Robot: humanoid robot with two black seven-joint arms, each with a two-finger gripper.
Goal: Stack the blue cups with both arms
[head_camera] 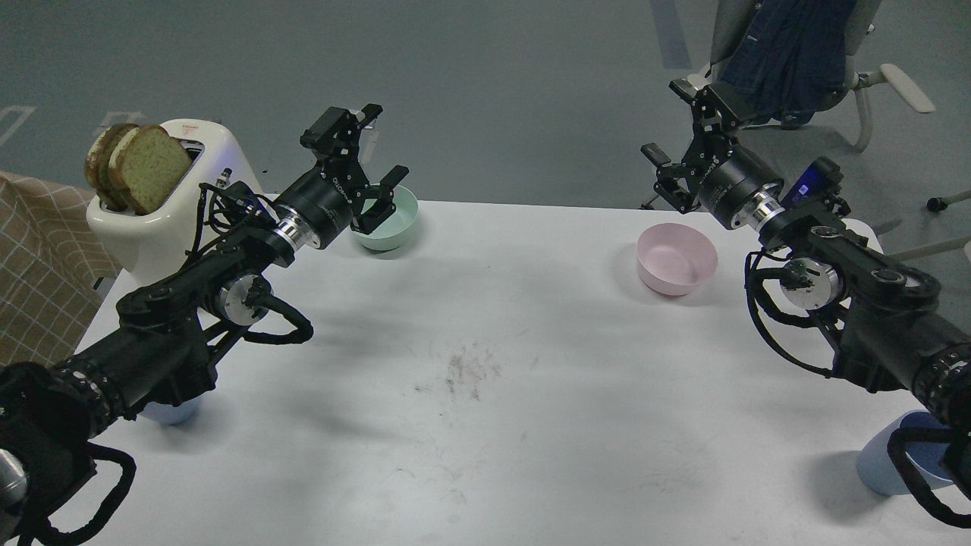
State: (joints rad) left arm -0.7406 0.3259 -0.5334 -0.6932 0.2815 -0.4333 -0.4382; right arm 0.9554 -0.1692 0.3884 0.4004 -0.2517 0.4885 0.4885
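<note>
One blue cup [171,414] stands near the table's left front, almost wholly hidden under my left arm. The other blue cup [880,464] stands at the right front corner, partly behind my right arm's cables. My left gripper [379,148] is raised over the back left of the table, above the mint-green bowl, open and holding nothing. My right gripper [671,125] hangs above the table's back right edge, open and empty. Both grippers are far from the cups.
A mint-green bowl [400,224] sits at the back left and a pink bowl [677,258] at the back right. A white toaster [163,205] with bread slices stands at the left edge. A chair [796,53] is beyond the table.
</note>
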